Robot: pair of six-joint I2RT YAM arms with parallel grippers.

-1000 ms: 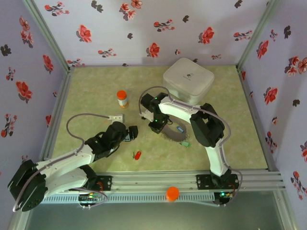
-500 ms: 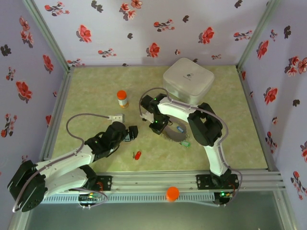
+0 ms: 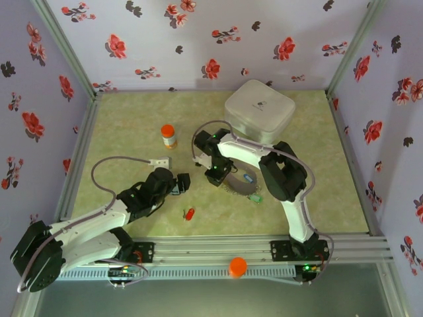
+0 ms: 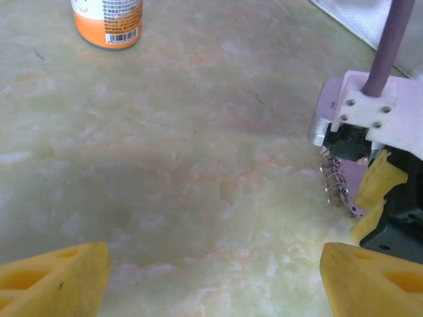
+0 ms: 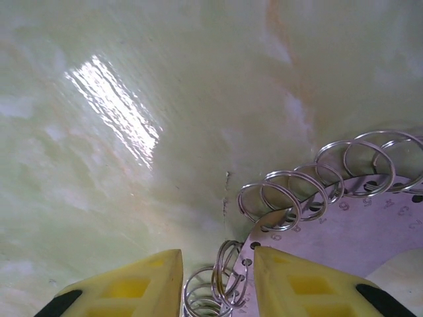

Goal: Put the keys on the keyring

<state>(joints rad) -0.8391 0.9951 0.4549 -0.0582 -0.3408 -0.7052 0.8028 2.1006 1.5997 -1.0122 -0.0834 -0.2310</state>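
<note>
The desk point(image 3: 132, 112) is a pale green slab walled in on three sides by flowered panels, with a metal rail along its near edge; the white box point(image 3: 259, 111) sits at the back. The right arm point(image 3: 284, 175) folds round the near side of the box and comes down just in front of its near-left corner; there the keyring point(image 5: 344, 224), a grey curved band edged with small wire loops, lies flat on the desk. The right jaws stand partly spread astride its rim, with loops between them; whether they touch the metal I cannot tell. The left arm point(image 3: 99, 221) stretches from the near rail toward that spot, its jaws spread wide and empty, facing the keyring point(image 4: 338, 181). A bottle point(image 3: 168, 136) stands well left of the box. The keys are loose: a blue key point(image 3: 248, 177) lies inside the keyring's curve and a green key point(image 3: 256, 198) beside its near edge, and a red key point(image 3: 190, 213) lies farther toward the rail. The step looks like securing the keyring, with no key threaded yet; next the right jaws likely need to pinch the rim while the left fetches the red key, which has open desk round it; the other two are crowded by the right forearm.
</note>
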